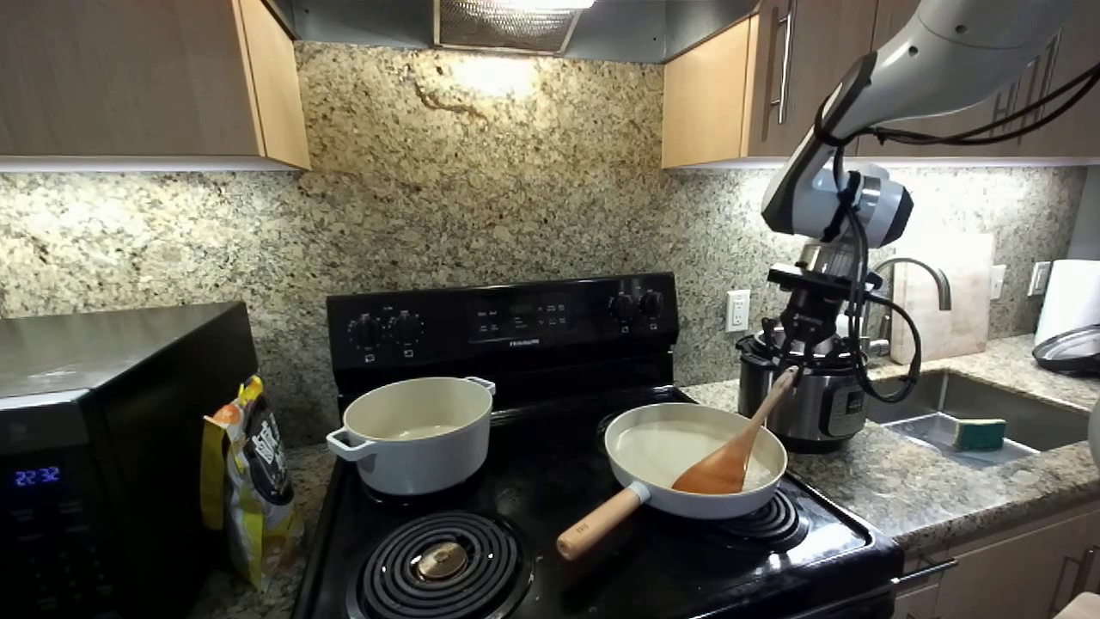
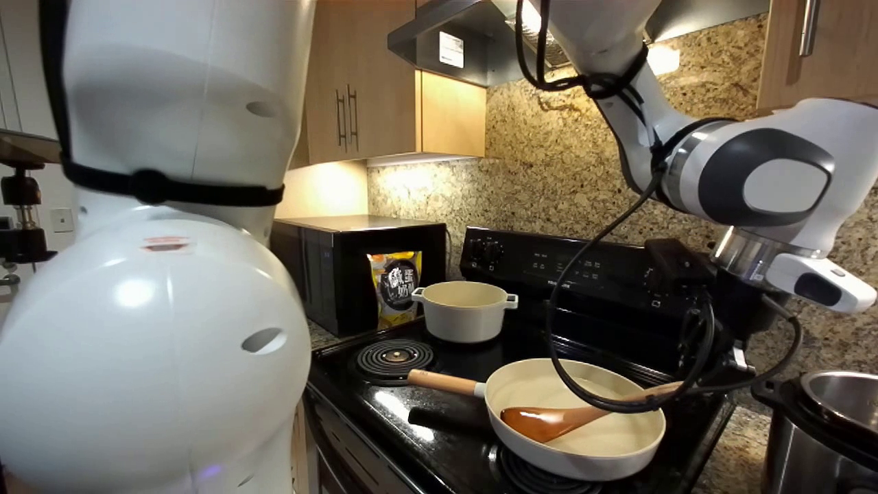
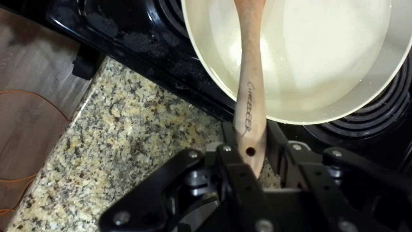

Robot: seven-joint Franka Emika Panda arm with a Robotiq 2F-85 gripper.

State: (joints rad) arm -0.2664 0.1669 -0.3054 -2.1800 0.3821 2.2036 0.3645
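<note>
Pan [image 1: 653, 443]: on the stove [image 1: 537, 490]; sides as in an exterior view. Spatula [image 1: 735, 451]: in the pan, upper end between the jaws, right of and above the pan. Pot [image 1: 425, 464]: left of the pan, farther back. Bag [image 1: 262, 490], microwave [image 1: 163, 464]: far left. Cooker [image 1: 795, 421]: right, slightly behind.
</note>
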